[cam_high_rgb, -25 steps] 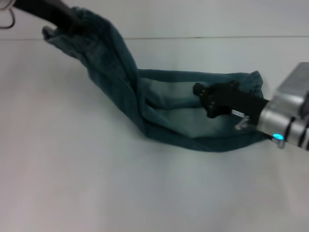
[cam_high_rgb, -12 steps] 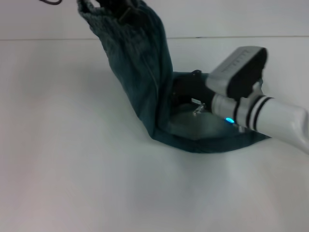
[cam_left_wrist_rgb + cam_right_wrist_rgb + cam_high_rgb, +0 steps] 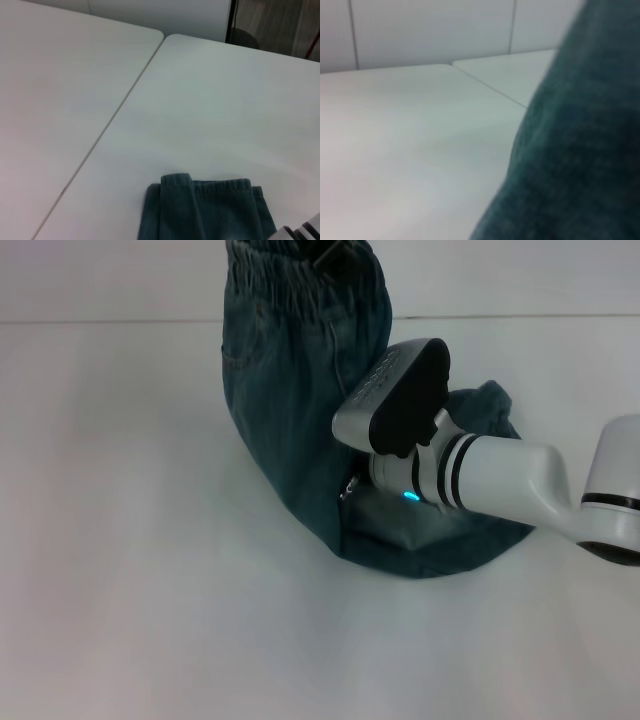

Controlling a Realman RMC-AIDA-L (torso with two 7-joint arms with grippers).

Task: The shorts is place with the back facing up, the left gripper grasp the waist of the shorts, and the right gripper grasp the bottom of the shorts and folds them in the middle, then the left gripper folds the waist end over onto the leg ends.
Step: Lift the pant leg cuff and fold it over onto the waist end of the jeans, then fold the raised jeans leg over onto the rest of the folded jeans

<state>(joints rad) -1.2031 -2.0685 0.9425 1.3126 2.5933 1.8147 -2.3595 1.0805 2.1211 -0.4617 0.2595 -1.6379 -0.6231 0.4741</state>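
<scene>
The blue denim shorts (image 3: 300, 390) stand in a tall fold. Their elastic waist (image 3: 300, 265) is lifted to the top edge of the head view, where a dark sliver of my left gripper (image 3: 336, 250) holds it. The leg part (image 3: 440, 545) lies flat on the white table (image 3: 130, 570). My right arm's wrist (image 3: 440, 460) reaches in from the right, low over the leg part and against the raised cloth; its gripper is hidden behind the cloth. One end of the shorts (image 3: 207, 210) shows in the left wrist view. Denim (image 3: 580, 150) fills the right wrist view's side.
A seam between two table tops (image 3: 120, 322) runs across the back. The white table stretches bare to the left and front of the shorts. A white wall (image 3: 420, 30) stands behind the table.
The left gripper has carried the waist rightward, so the raised cloth now stands over the fold. The right arm has swung further left across the leg part, the raised cloth now covering its gripper.
</scene>
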